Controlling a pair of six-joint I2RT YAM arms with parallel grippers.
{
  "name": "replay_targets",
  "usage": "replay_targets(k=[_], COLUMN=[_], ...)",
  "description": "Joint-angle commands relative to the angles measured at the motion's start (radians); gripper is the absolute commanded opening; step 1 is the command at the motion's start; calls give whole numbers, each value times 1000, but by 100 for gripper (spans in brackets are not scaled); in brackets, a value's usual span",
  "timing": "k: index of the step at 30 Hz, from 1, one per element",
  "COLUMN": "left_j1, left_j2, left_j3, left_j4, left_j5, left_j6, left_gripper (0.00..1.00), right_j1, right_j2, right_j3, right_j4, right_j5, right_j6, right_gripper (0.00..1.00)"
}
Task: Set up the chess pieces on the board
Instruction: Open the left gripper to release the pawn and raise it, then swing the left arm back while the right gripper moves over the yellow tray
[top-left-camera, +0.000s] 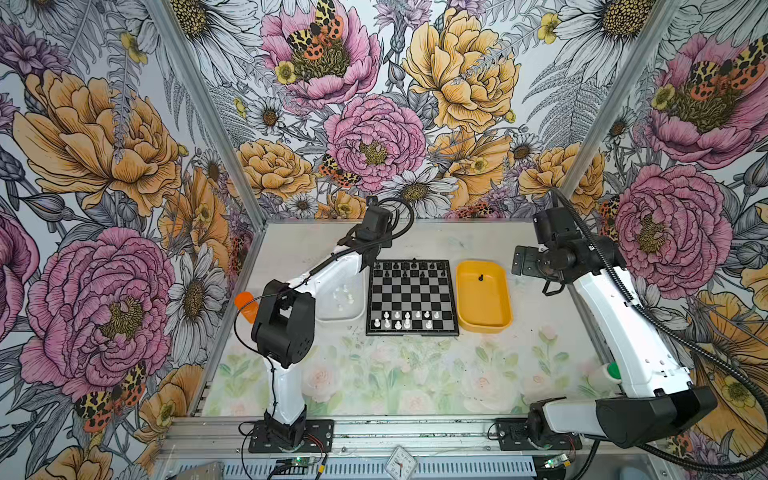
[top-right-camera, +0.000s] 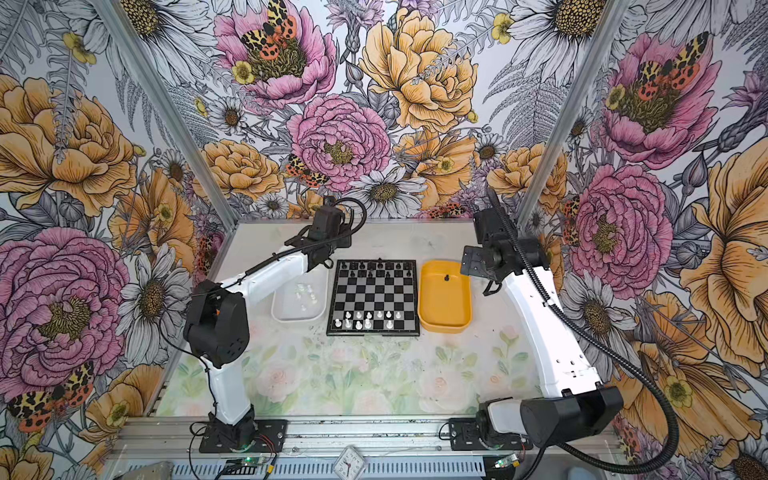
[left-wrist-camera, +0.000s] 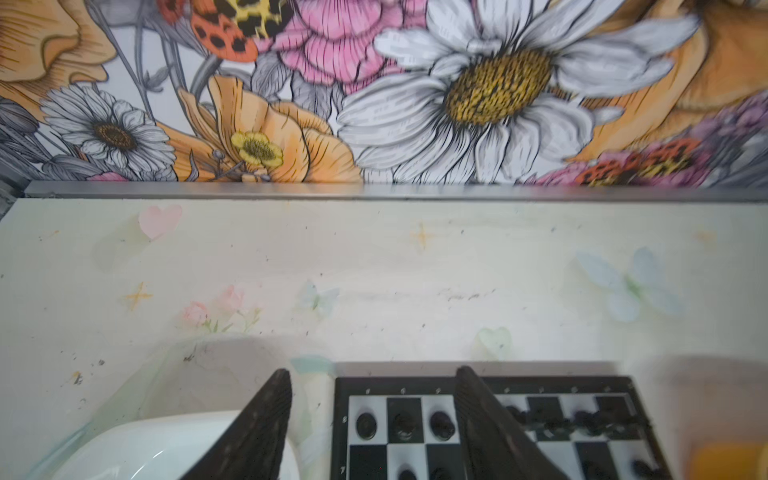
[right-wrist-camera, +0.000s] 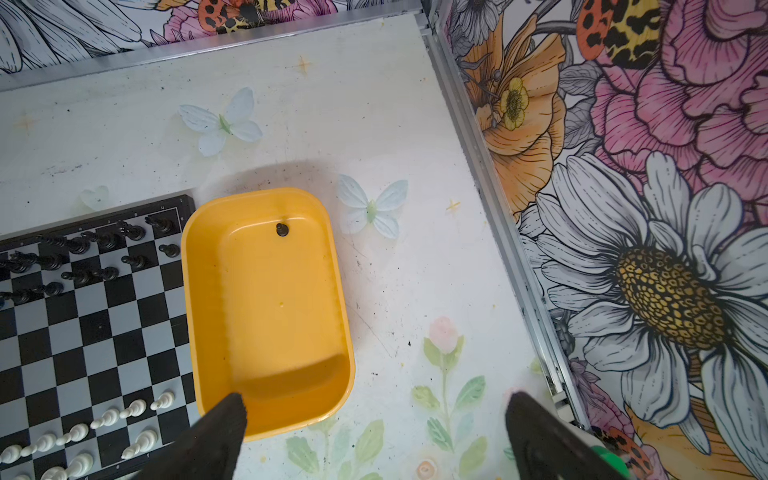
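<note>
Risk 1: toppling of packed black pieces (top-left-camera: 409, 268) at board (top-left-camera: 412, 297) far edge; cause: left gripper (left-wrist-camera: 372, 372) close over back row.
Risk 2: slipped grip on 1 black pawn (right-wrist-camera: 282, 229) in yellow tray (right-wrist-camera: 203, 291); cause: tiny, near far wall.
White pieces (top-left-camera: 401, 320): some on near rows, several in white tray (top-left-camera: 338, 319).
Left gripper: jaws apart, empty, straddling board's far-left corner.
Right gripper (right-wrist-camera: 375, 398): wide open, empty, to the right of yellow tray.
</note>
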Motion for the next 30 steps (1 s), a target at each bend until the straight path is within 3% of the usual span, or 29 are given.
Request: replay_targets(k=[1, 7, 13, 15, 21, 30], left_j1=[-84, -217, -314, -326, -340, -381], left_j2=[53, 321, 505, 547, 628, 716], left_j3=[203, 648, 823, 853, 893, 951], left_j4=[-176, -411, -414, -412, -410, -382], left_j5=[60, 238, 337, 345, 401, 429], left_j6=[10, -46, -85, -101, -148, -188], left_gripper=[75, 79, 83, 81, 59, 58], right_j1=[-22, -92, -126, -146, -172, -209], right_j2=[-18, -62, -130, -152, -195, -245], right_j3=[31, -18, -92, -100, -131, -192], right_j4=[28, 29, 25, 17, -16, -17], right_j5=[-7, -89, -131, -151, -172, -205], right_j6=[-3, 24, 25, 24, 15, -12], right_gripper=[100, 100, 100, 100, 100, 100])
